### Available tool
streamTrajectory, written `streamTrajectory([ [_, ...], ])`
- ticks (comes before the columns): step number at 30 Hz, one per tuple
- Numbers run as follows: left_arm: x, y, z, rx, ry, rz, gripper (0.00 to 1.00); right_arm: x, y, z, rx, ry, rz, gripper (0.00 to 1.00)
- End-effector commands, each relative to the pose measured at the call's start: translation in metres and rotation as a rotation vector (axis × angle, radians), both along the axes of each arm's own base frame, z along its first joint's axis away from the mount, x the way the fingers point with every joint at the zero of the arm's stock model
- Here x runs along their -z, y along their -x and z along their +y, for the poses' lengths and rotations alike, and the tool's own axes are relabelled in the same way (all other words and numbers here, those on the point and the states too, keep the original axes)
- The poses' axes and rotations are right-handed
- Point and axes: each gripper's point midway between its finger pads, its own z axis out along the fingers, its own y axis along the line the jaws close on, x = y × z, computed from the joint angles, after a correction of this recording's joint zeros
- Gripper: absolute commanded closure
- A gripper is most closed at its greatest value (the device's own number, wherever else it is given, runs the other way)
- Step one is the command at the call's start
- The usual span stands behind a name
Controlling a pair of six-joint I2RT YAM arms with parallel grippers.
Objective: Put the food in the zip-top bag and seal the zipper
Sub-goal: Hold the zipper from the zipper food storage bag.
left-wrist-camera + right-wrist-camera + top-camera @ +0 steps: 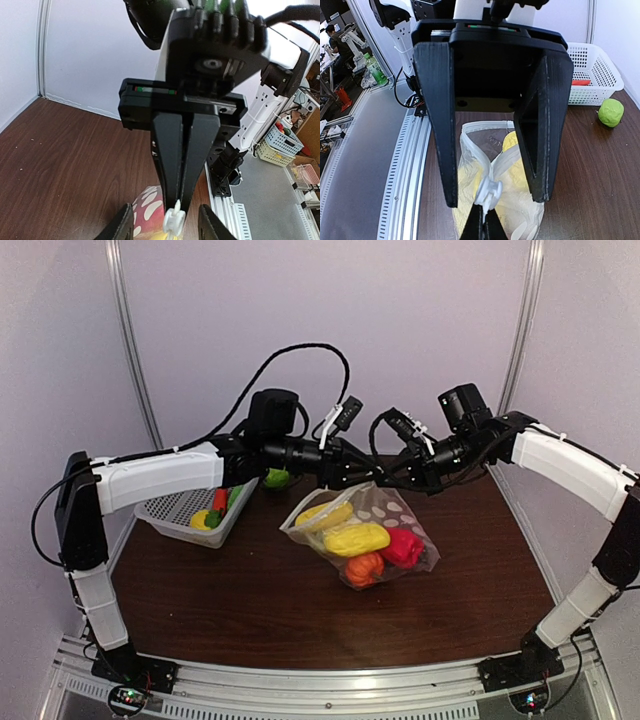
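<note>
My R gripper (pixel 181 200) is pinched tight on the zipper (pixel 488 192) tab at the bag (pixel 388 506) mouth, I think, tab's tiny. L gripper (pixel 495 199) has fingers apart, straddling that spot, gripping nothing. Bag hangs over mid-table w/ yellow, orange, red food (pixel 357 538) inside; green pc (pixel 610 111) lies beside the basket (pixel 170 512).
</note>
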Motion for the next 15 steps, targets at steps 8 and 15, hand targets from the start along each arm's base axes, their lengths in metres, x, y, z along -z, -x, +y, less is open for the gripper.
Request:
streamTrajectory([
  [8, -0.005, 0.008, 0.002, 0.136, 0.046, 0.122, 0.73, -0.021, 0.005, 0.0, -0.017, -0.047, -0.075, 1.0],
  [15, 0.001, 0.006, 0.002, 0.134, 0.032, 0.139, 0.69, -0.021, 0.005, 0.001, -0.017, -0.045, -0.075, 1.0],
])
